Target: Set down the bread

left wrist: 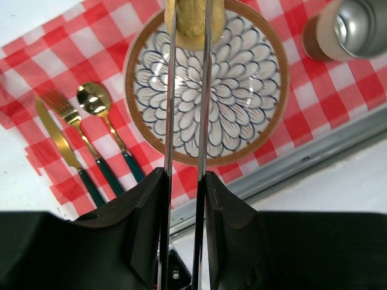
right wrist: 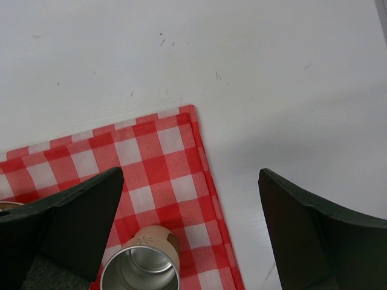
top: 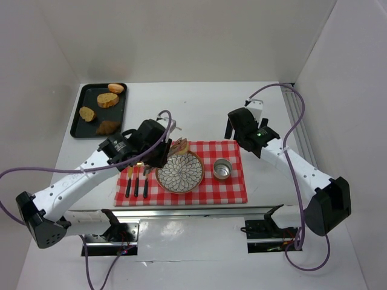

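The left claw (left wrist: 184, 178) squeezes slim metal tongs (left wrist: 205, 90) onto the tan bread slice (left wrist: 192, 24) above the flower-patterned plate's (left wrist: 248, 103) rim. Carry it to the plate's centre, lower, then ease open. The right claw (right wrist: 188, 181) gapes, empty.

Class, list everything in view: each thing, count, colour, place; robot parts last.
tray: one, black, table's far left
bread pieces: four, golden-brown, in the tray
held bread: one, tan, in tongs over plate's rim
tongs: one, silver, in the left fingers
cloth: one, red-white check, near middle
plate: one, blue-white with brown rim, on cloth
knife, fork, spoon: one each, gold with dark handles, left of plate
cup: one, metal, right of plate
left fingers: two, black, shut on tongs
right fingers: two, black, open, over cloth's corner
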You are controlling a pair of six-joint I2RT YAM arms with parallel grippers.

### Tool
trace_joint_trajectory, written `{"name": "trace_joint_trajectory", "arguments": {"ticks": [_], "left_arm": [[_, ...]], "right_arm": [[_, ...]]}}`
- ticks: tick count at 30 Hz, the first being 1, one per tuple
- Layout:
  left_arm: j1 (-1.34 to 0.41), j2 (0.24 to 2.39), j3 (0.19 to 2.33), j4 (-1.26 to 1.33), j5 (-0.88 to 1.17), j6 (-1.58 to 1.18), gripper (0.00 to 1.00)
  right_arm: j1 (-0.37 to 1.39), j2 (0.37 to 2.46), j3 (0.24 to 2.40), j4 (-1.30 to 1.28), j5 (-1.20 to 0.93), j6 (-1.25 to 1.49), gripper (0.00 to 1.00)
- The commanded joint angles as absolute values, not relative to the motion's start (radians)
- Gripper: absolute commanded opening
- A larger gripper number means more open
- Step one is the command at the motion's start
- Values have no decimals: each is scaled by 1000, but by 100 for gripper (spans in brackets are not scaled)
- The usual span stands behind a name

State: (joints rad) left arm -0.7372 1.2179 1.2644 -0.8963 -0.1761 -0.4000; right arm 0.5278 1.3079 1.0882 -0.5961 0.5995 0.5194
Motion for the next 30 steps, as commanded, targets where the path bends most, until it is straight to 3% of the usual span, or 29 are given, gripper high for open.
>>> {"name": "trace_joint_trajectory", "arguments": {"ticks": [1,11,20,30], "left_arm": [[-816,1190,1283,-911,-213,-432,39],[-1015,1242,1224,-920,-267,-546,42],[-1026,1243,1183,-920,-245,-565,64],[-974,1230,1339,-1018,-356,-565,63]], "right_arm": [[535,1266,1138,-621,641,528,100],[535,1266,1138,-630,632,528,100],[535,1266,1138,-621,614,528,100],[535,1266,1138,-621,614,528,100]]}}
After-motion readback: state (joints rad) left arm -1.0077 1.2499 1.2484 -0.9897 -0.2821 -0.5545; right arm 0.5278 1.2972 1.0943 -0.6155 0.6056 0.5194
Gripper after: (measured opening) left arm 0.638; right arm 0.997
